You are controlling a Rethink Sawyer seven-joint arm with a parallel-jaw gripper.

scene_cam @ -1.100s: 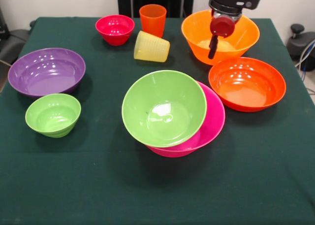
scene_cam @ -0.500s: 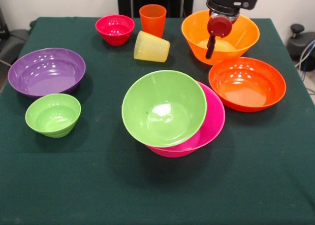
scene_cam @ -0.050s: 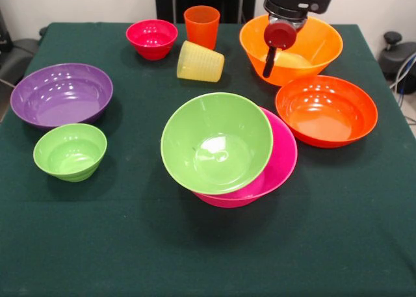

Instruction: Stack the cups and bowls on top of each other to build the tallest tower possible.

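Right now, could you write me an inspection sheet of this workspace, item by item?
Surface: dark green tablecloth, flat.
Job's things: medium green bowl tilted in the pink bowl; purple bowl, small green bowl, red bowl, orange-red bowl and yellow-orange bowl stand alone; orange cup upright; yellow cup on its side.
Clutter: nothing seen.
Tool: tool hangs by the yellow-orange bowl; open or shut unclear.
Cables: some at right edge.
Surroundings: pale wall.
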